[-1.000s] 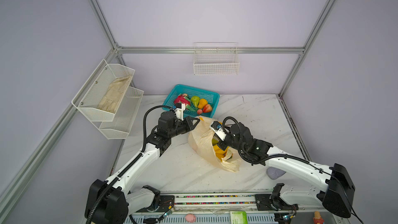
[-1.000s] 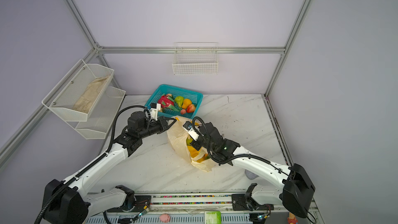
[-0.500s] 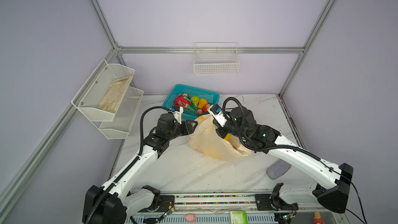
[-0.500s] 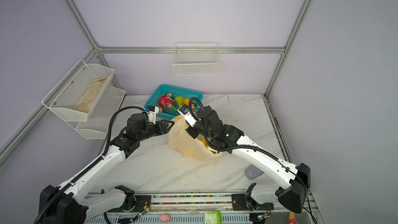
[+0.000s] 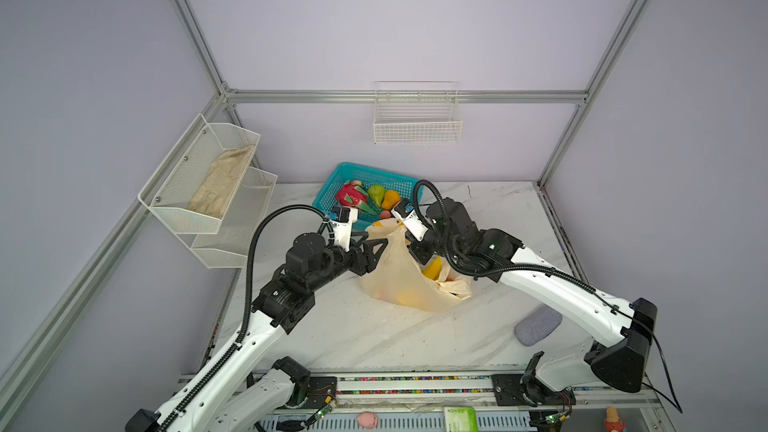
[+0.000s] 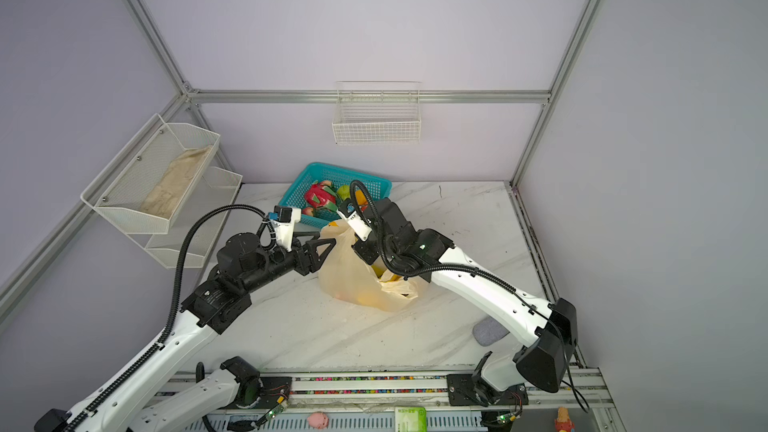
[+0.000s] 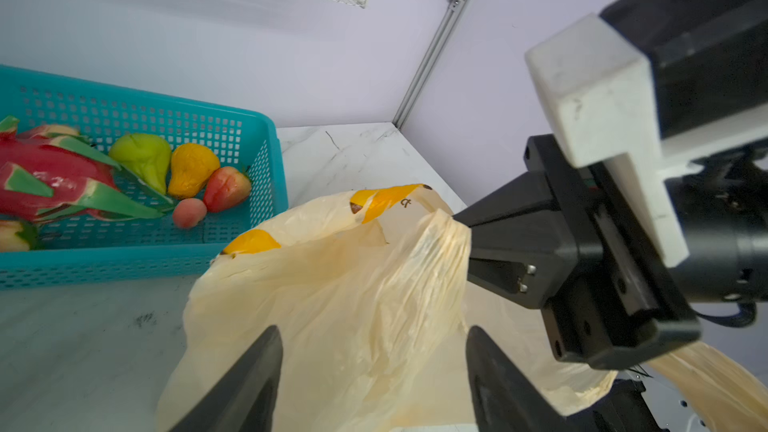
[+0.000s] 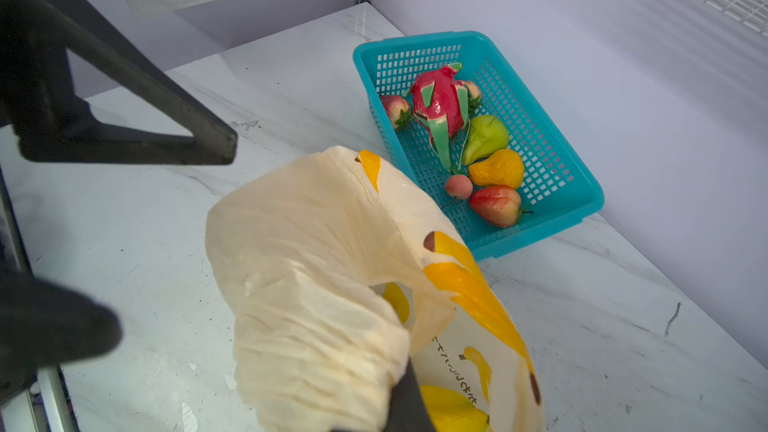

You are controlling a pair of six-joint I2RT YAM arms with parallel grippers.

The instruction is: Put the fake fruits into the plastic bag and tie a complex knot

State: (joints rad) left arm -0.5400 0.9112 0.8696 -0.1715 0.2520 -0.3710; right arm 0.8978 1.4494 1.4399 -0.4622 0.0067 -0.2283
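Spanning the cell floor, the marbled desk (image 5: 374, 338) carries the bag (image 5: 399, 284) at its middle. The bag is upright with its mouth opening upward, and a yellow piece (image 5: 432, 268) inside is probably the banana bunch. Just behind it sits the basket (image 5: 374, 176), its long axis running roughly along the back wall and its front edge close to the bag's raised top. The right hand (image 7: 463, 234) is clenched on a gathered fold of the bag's rim, holding that edge up off the desk. The left hand (image 7: 372, 332) is released, its fingers (image 8: 203, 147) spread wide just short of the bag's left wall and gripping nothing. The fruits (image 6: 320, 197) not yet bagged lie in the basket: the dragon fruit (image 5: 349, 195) toward the left end, the green pear (image 5: 376, 193) and orange pear (image 5: 390, 199) beside it, then a red fruit (image 8: 496, 204) and a small pink round piece (image 8: 458, 187). The coming move likely turns on one relation. The basket lies straight beyond the free left hand, toward the back wall, and its dragon-fruit end is nearer that hand than the right one, which is busy holding the bag. The bag's print shows yellow bananas and a line of dark characters (image 8: 453, 367), too warped to read.
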